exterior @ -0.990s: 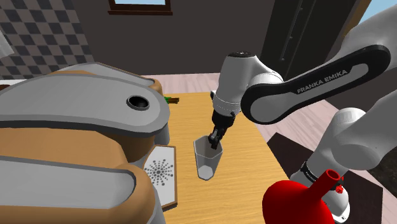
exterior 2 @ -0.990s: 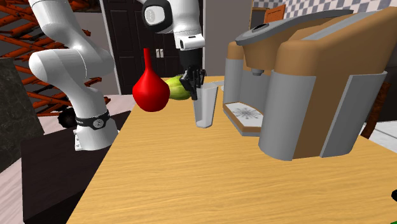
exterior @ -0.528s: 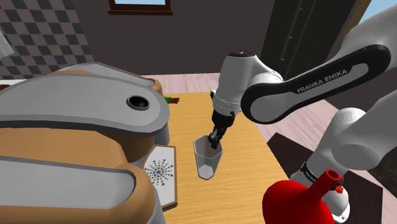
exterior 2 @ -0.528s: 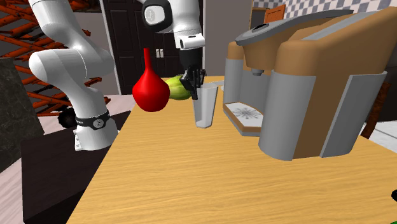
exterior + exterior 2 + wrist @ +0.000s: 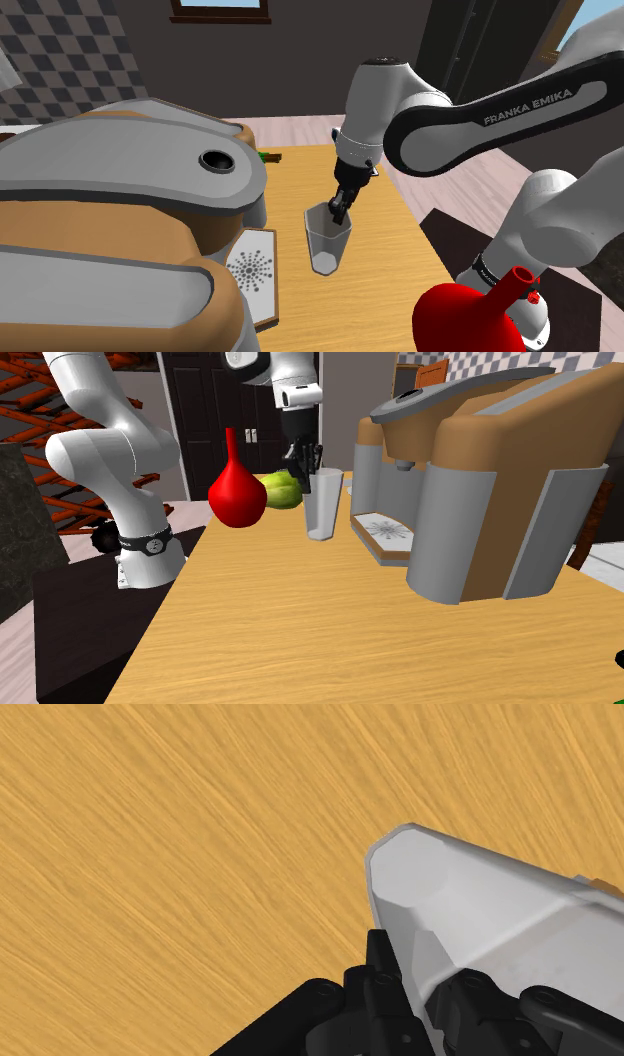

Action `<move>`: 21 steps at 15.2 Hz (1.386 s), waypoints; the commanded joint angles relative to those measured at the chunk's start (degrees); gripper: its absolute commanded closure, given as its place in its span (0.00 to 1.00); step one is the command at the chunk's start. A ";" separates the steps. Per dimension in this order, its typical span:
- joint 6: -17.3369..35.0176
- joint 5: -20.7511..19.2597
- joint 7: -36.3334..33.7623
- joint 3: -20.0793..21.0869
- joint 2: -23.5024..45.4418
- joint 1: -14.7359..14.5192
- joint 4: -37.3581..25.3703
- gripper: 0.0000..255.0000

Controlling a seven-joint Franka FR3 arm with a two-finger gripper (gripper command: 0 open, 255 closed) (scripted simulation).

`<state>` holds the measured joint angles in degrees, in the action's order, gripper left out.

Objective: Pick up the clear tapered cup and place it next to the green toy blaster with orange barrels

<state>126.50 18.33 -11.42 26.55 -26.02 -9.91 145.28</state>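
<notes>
The fingers (image 5: 383,989) pinch the rim of the pale tapered cup (image 5: 326,245), one inside and one outside, so it can travel upright above the desk (image 5: 400,240).

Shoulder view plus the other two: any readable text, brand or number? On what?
"FRANKA EMIKA": white letters on the arm's black link, in the shoulder view.
Nothing else reads as text: the coffee machine carries no lettering, and its tray has only a dot pattern.
</notes>
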 commanded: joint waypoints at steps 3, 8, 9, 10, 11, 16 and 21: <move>-3.45 -0.35 0.02 -0.84 -1.43 0.10 -2.01 1.00; -7.66 -0.83 -0.23 -1.69 -2.79 0.21 -4.87 1.00; -8.48 -0.93 -0.28 -1.85 -3.01 0.24 -5.48 1.00; -9.30 -1.04 -0.34 -2.01 -3.22 0.27 -6.09 1.00; -10.11 -1.14 -0.39 -2.17 -3.41 0.31 -6.72 1.00; -14.10 -1.67 -0.70 -2.91 -4.12 0.50 -10.01 1.00; -17.97 -2.22 -1.05 -3.58 -4.45 0.71 -13.55 1.00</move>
<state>109.33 16.20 -12.42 23.13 -30.33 -9.22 132.39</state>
